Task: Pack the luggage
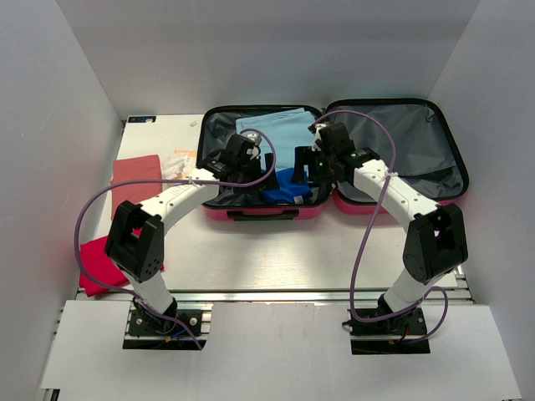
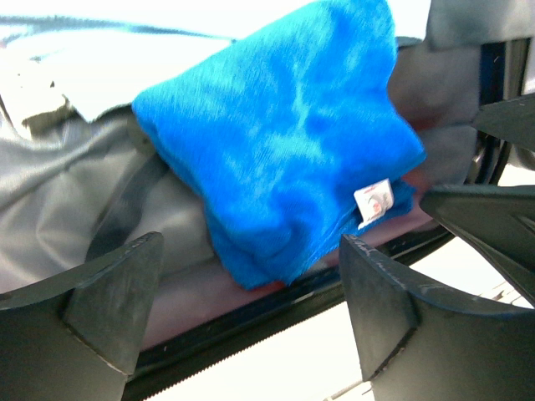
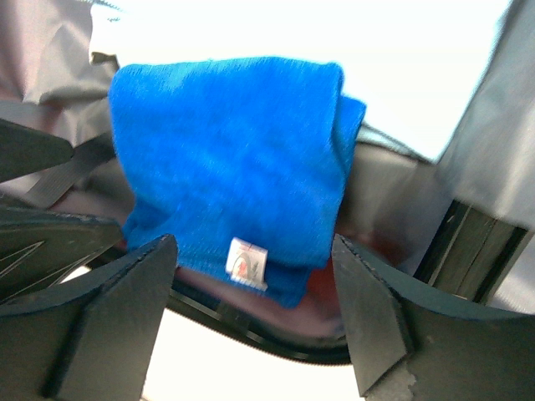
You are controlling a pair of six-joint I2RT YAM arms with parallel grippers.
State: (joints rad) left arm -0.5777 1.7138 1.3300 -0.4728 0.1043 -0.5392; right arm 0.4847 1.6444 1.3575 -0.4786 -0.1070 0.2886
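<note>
The pink luggage (image 1: 219,210) lies open on the table, its grey-lined lid (image 1: 418,150) spread to the right. A folded bright blue towel (image 1: 288,187) with a white tag lies in the left half by the near rim; it also shows in the left wrist view (image 2: 284,142) and the right wrist view (image 3: 230,159). A light blue garment (image 1: 280,134) lies behind it. My left gripper (image 2: 251,309) is open and empty, over the left side of the towel. My right gripper (image 3: 251,322) is open and empty, also over the right side of the towel.
Red cloths (image 1: 96,263) lie on the table at the left (image 1: 134,173) and by the left arm's base. A small packet (image 1: 180,160) lies left of the suitcase. White walls close in both sides. The black zip rim (image 2: 251,313) runs on the near side of both grippers.
</note>
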